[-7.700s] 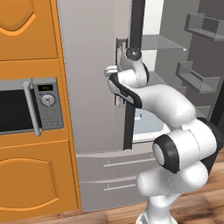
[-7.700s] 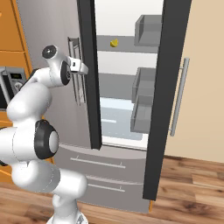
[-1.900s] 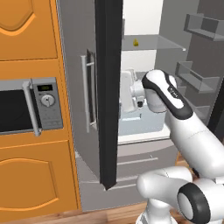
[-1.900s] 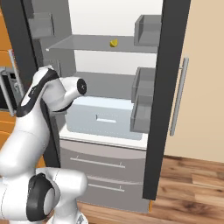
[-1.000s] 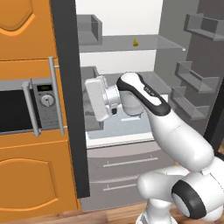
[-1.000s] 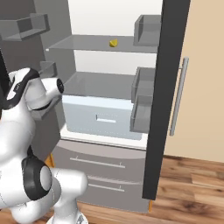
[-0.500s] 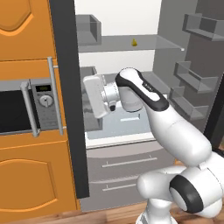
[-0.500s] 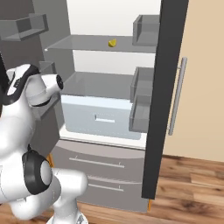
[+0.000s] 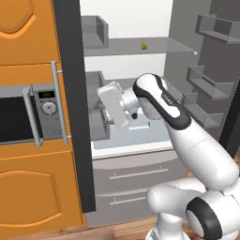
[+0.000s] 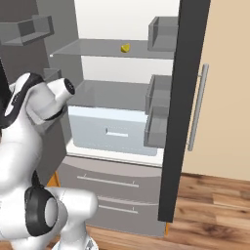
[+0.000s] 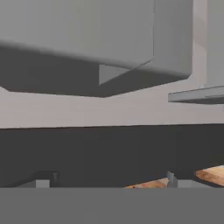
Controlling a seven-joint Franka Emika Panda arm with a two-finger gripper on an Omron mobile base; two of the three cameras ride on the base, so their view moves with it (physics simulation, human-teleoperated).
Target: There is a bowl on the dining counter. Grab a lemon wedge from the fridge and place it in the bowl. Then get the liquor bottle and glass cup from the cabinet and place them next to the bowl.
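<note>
A small yellow lemon wedge [image 9: 143, 45] lies on the upper glass shelf [image 10: 97, 49] of the open fridge, toward the back; from the right base it is the lemon wedge [image 10: 126, 48] at the shelf's middle. My gripper [image 9: 105, 115] hangs at mid height in front of the fridge's left side, below and left of the wedge, pointing at the inner face of the left door. In the hand view the gripper [image 11: 107, 181] is open, its fingertips [image 11: 43, 181] far apart with nothing between them, facing grey door bins.
Both fridge doors stand wide open: the left door [image 9: 70, 117] with its handle beside the orange cabinet and microwave [image 9: 18, 115], the right door [image 10: 193, 97] with bins on its inside. A pale crisper drawer [image 10: 114, 132] sits under the lower shelf, grey freezer drawers below.
The left fridge door has swung from nearly shut to wide open. My hand has left its handle and now sits in front of the fridge by the door's inner face; over the last second it shifted a little and tilted.
</note>
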